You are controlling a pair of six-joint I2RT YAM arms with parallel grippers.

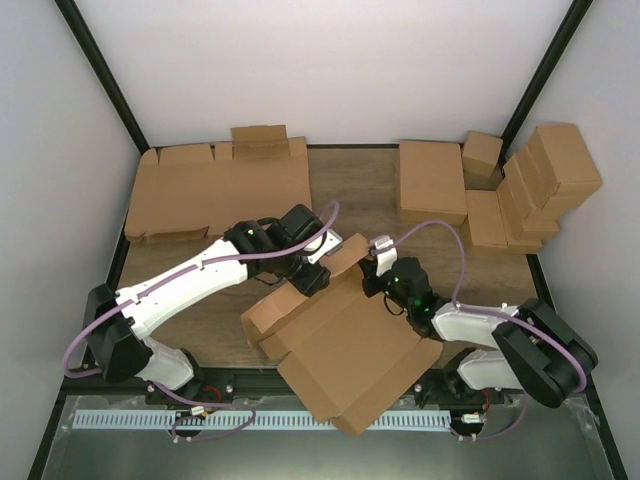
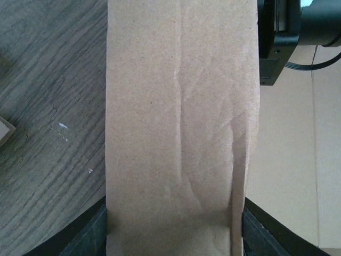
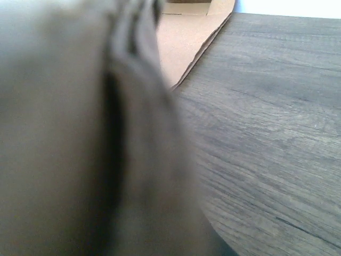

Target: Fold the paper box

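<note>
Left claw (image 1: 312,272) clamped roughly half-open across a raised flap (image 2: 181,133) of the box (image 1: 345,345). Its fingers (image 2: 88,237) pressed the strip's two long edges, a hold that looked meant to stand the flap upright while the other arm worked.

Right claw (image 1: 383,252) was closed tight at the box's far edge, near its partner. Its own camera was half filled by blurred cardboard hard against the lens, so a pinch on a thin wall edge was the likely reading, not a certain one.

The box lay partly formed in the middle of the table (image 1: 370,190), turned at an angle. Its wide panel was flat and reached toward the arms' bases, with the near corner past the table's front edge.

With two holds so close on one side, the step appeared to be raising and tucking a wall. Most of the folding seemed yet to come, and the thin board could crease or slip if the arms pulled unevenly.

Flat blanks (image 1: 220,190) sat at the far left and finished boxes (image 1: 535,185) were stacked at the far right, both well apart from the work.
</note>
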